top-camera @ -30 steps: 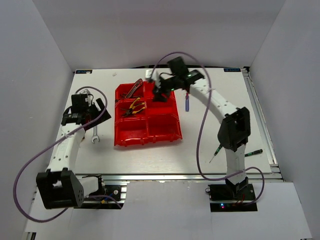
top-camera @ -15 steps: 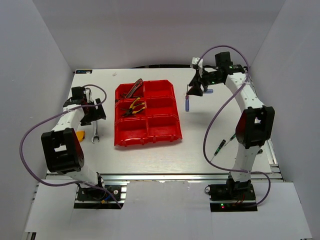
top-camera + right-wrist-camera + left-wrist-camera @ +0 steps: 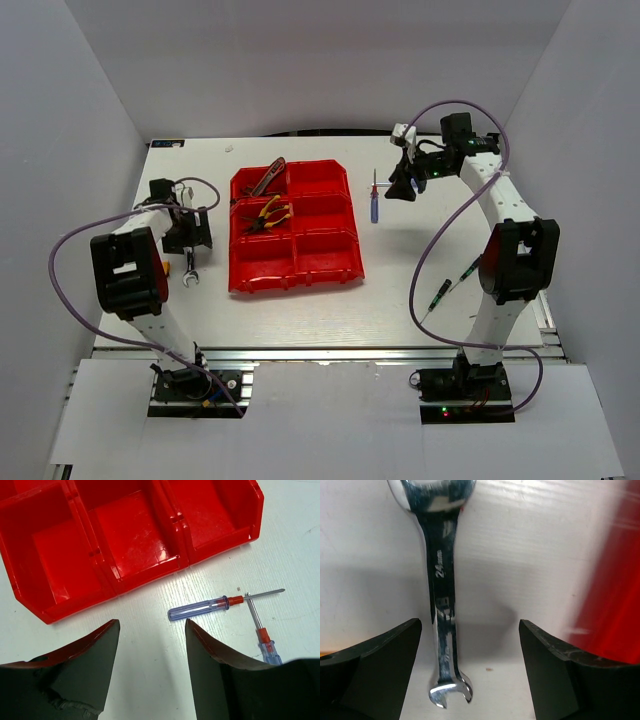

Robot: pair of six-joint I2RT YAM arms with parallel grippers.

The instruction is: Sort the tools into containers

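Observation:
The red bins sit left of the table's centre. Yellow-handled pliers lie in the middle-left bin and red-black pliers in the far-left bin. The silver wrench lies left of the bins. In the left wrist view it lies on the table between my left gripper's open fingers, nearer the left one. My right gripper is open and empty, right of the blue screwdriver. In the right wrist view that screwdriver lies just beyond my gripper, crossed by a second screwdriver.
Two green-black screwdrivers lie at the near right beside the right arm. Three empty bins show in the right wrist view. A bin wall is close to my left gripper's right finger. Cables loop from both arms.
My right gripper has swung from over the far bins to the right, past the blue screwdriver. My left arm has leaned forward and down, with its gripper now low over the wrench.

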